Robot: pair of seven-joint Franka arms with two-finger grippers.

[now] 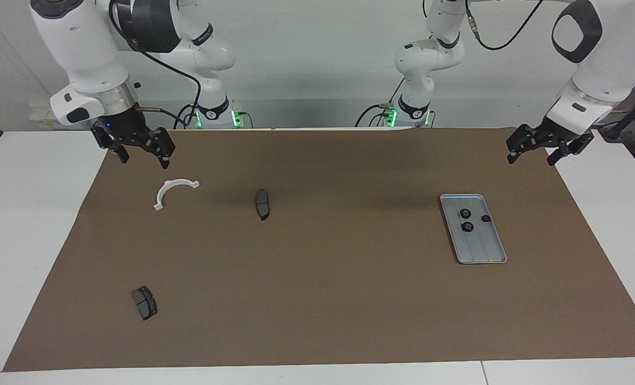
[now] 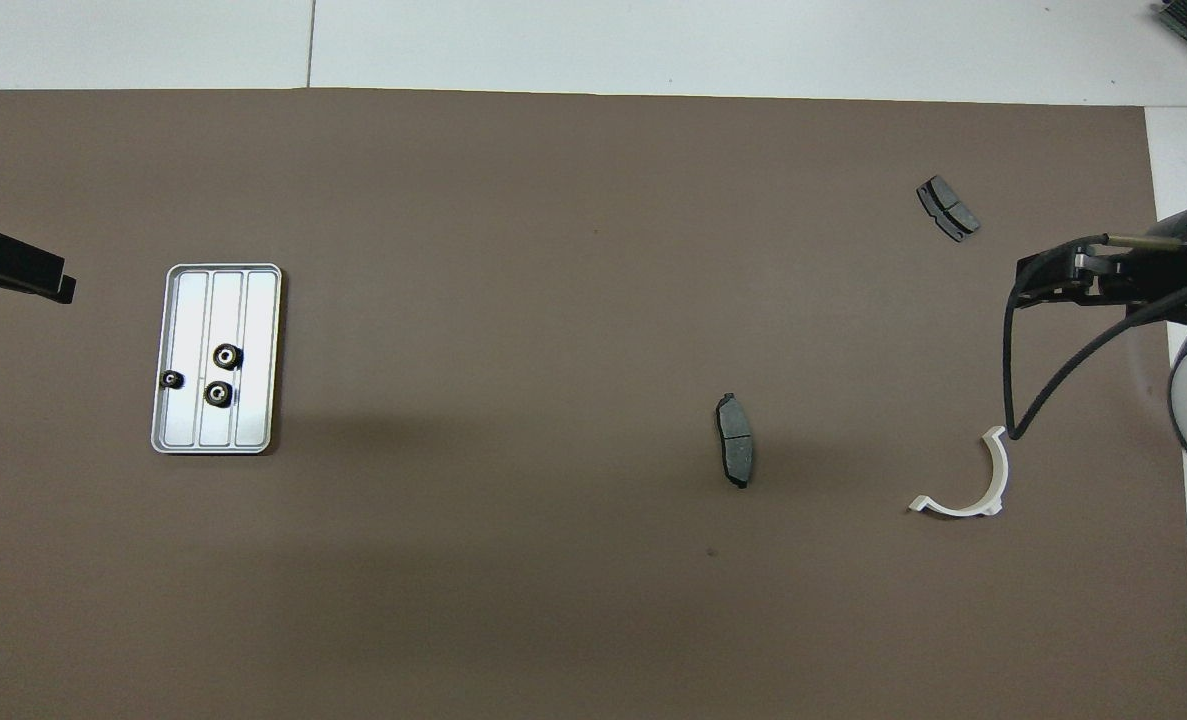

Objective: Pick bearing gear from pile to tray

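The silver tray (image 1: 489, 255) (image 2: 254, 300) lies on the brown mat toward the left arm's end. Three small black bearing gears (image 1: 467, 226) (image 2: 228, 355) sit in it. What is left of the pile is spread toward the right arm's end: a white half-ring bracket (image 1: 163, 191) (image 2: 953, 509) and two dark brake pads (image 1: 262, 204) (image 2: 734, 440), (image 1: 144, 302) (image 2: 948, 208). My left gripper (image 1: 531, 159) (image 2: 48, 285) hangs open and empty over the mat's edge beside the tray. My right gripper (image 1: 144, 160) (image 2: 1031, 288) waits open and empty over the mat near the bracket.
The brown mat (image 1: 338, 299) covers most of the white table (image 1: 23, 224). A black cable (image 2: 1038, 400) loops down from the right arm over the bracket's end. Both arm bases stand at the table's robot end.
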